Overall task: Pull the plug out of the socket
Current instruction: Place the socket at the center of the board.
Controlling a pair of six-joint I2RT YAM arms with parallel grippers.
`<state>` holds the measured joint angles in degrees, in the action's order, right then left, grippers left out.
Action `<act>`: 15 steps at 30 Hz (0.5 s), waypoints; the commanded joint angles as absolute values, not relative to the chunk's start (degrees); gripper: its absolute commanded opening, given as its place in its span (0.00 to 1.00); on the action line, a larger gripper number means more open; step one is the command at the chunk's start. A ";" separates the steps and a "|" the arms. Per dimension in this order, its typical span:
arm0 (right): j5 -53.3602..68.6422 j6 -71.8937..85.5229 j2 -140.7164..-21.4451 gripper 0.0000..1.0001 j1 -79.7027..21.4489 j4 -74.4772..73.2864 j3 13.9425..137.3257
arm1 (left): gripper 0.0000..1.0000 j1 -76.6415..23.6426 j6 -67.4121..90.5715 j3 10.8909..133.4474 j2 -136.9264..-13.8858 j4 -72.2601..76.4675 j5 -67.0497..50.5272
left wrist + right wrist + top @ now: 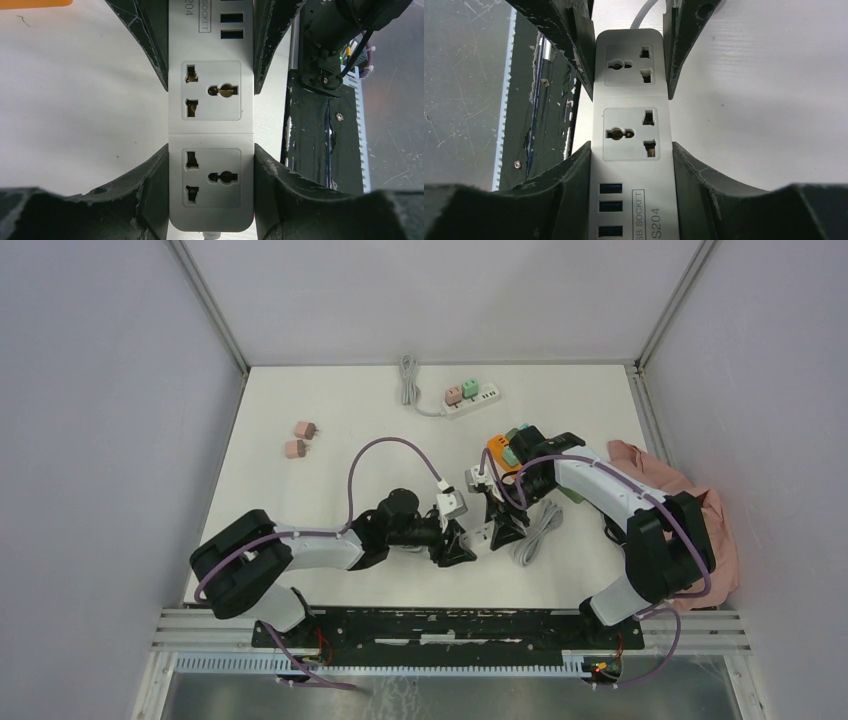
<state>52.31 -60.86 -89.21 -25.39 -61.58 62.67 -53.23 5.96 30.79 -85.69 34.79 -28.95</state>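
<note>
A white power strip [483, 537] hangs above the table's front, held from both ends. My left gripper [461, 547] is shut on its cord end [210, 157]. My right gripper [505, 529] is shut on its USB end [630, 152]. Both of its sockets [211, 91] are empty in the wrist views. A second white strip [470, 402] at the back carries a pink plug [453, 395] and a green plug [470, 388]. An orange plug [497, 448] and a teal plug [512, 453] lie beside the right wrist.
Two loose pink plugs [300, 438] lie at the left. A coiled grey cable [540, 527] sits right of the grippers. A pink cloth [700, 510] lies at the right edge. The black base rail [325, 140] runs along the front.
</note>
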 commanded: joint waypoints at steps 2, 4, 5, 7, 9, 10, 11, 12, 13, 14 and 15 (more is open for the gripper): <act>56.72 -58.29 -87.99 0.46 -25.64 -61.43 64.31 | 0.03 -53.20 3.60 31.55 -84.85 35.43 -26.34; 56.12 -55.55 -86.71 0.65 -25.66 -58.74 63.37 | 0.03 -53.25 3.68 30.08 -83.45 36.44 -24.53; 55.60 -54.05 -85.62 0.74 -25.60 -57.07 62.78 | 0.03 -53.23 3.77 29.33 -82.66 36.81 -23.53; 54.13 -51.17 -83.35 0.85 -25.52 -53.90 61.63 | 0.03 -53.17 3.79 28.04 -81.20 37.08 -21.61; 52.12 -49.69 -80.97 0.91 -25.30 -52.10 60.98 | 0.03 -53.12 3.93 26.82 -80.00 37.09 -19.10; 51.13 -49.33 -79.77 0.93 -25.16 -51.82 60.97 | 0.03 -53.12 4.17 26.19 -79.46 37.09 -17.42; 50.40 -49.09 -78.67 0.94 -24.85 -51.70 61.04 | 0.03 -53.04 4.39 25.60 -78.90 37.13 -15.51; 50.01 -49.05 -77.21 0.94 -24.39 -51.75 61.09 | 0.03 -52.93 4.87 24.97 -78.16 37.17 -13.47; 49.86 -49.06 -76.02 0.95 -23.75 -51.69 60.96 | 0.03 -52.73 5.49 24.33 -77.61 37.33 -10.80; 49.76 -48.97 -74.94 0.95 -23.13 -51.56 60.79 | 0.03 -52.29 6.01 23.74 -76.93 37.35 -8.34; 49.81 -48.91 -73.87 0.96 -22.44 -51.41 60.64 | 0.03 -51.77 6.62 23.26 -76.31 37.50 -5.53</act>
